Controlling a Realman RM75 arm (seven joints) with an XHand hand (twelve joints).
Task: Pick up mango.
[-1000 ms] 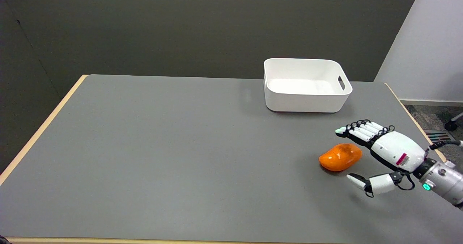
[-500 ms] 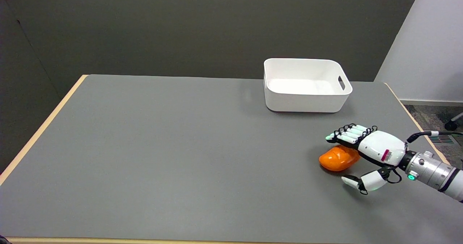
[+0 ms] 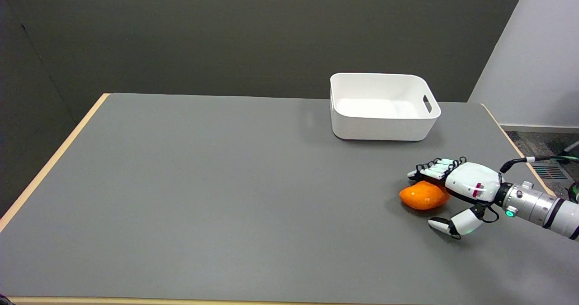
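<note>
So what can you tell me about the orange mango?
The mango is a smooth, shiny orange oval lying on its side on the grey table, near the right edge, in front of the white bin. The right hand is spread open around it, fingers over its far side, thumb in front, not closed on it.
</note>
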